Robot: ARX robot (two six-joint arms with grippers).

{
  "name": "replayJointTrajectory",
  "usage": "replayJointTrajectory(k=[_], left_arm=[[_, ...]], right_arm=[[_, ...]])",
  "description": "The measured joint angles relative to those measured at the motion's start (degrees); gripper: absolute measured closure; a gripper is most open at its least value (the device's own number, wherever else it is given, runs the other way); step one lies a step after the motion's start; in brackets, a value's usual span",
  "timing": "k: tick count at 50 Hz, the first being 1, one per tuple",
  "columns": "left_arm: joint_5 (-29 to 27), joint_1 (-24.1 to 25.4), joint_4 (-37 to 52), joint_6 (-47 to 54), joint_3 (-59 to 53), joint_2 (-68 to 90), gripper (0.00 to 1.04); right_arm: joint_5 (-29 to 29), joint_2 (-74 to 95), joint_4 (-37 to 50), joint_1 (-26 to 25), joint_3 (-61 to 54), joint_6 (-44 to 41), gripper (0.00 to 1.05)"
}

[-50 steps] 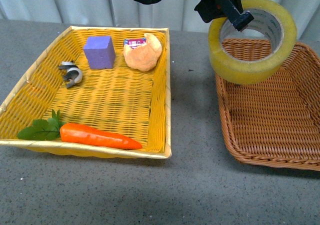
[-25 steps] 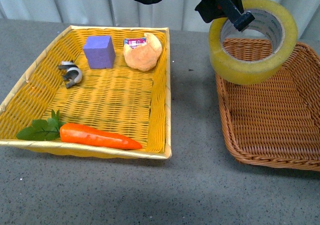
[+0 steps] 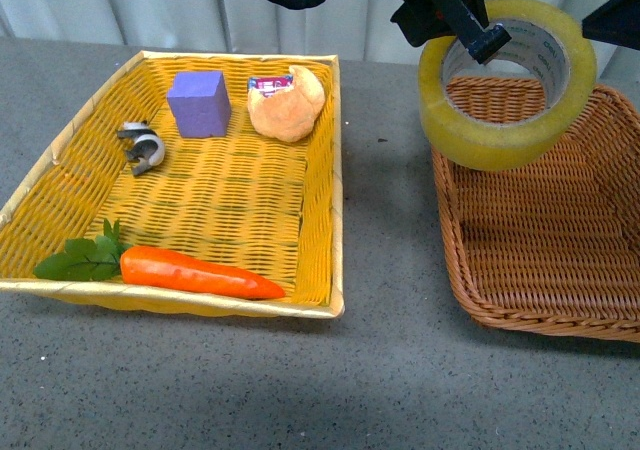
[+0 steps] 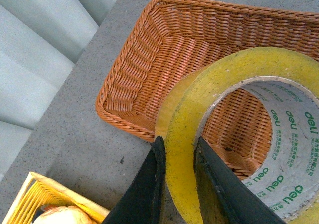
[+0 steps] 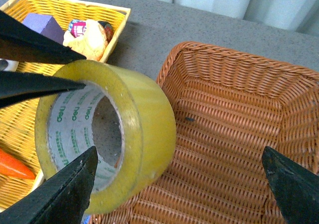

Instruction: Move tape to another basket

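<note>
presently the tape hangs in the air, tilted and clear of every surface. it is over the far left corner of the basket, which sits toward the right edge of the table. part of the roll overhangs the basket's left rim.

left gripper: jaws pinching the wall of the roll, one finger inside the white printed core and the other on the yellowish outer face.

right gripper: jaws spread wide, holding nothing, above the basket beside the tape and not touching it.

yellow basket: toward the left edge of the table, apart from the brown one, with a carrot and other small items inside; it plays no part in the step in hand.

handling, as a judgement: the roll looks stiff, a rigid ring that will not deform under a pinch, and fairly heavy for its size. its outer face is probably smooth and slippery, so a grip across the wall, as shown, seems the surest hold. released on edge it may roll, and the sloping wicker sides should check it. nothing about it looks fragile.
</note>
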Motion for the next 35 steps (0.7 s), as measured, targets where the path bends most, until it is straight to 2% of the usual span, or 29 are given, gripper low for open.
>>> replayJointTrajectory(k=[14,27,28,35], left_arm=[[0.0,0.0,0.0,0.0,0.0,0.0,0.91],[0.0,0.0,0.0,0.0,0.0,0.0,0.91],[0.0,0.0,0.0,0.0,0.0,0.0,0.91],[0.0,0.0,0.0,0.0,0.0,0.0,0.91]], right_arm=[[1.9,7.7,-2.4,3.0,7.1,1.7,0.09],[2.9,9.5,-3.8,3.5,7.9,1.9,0.09],[2.9,9.5,-3.8,3.6,7.9,2.1,0.1],[3.3,9.6,-4.9,3.7,8.0,2.6,0.39]])
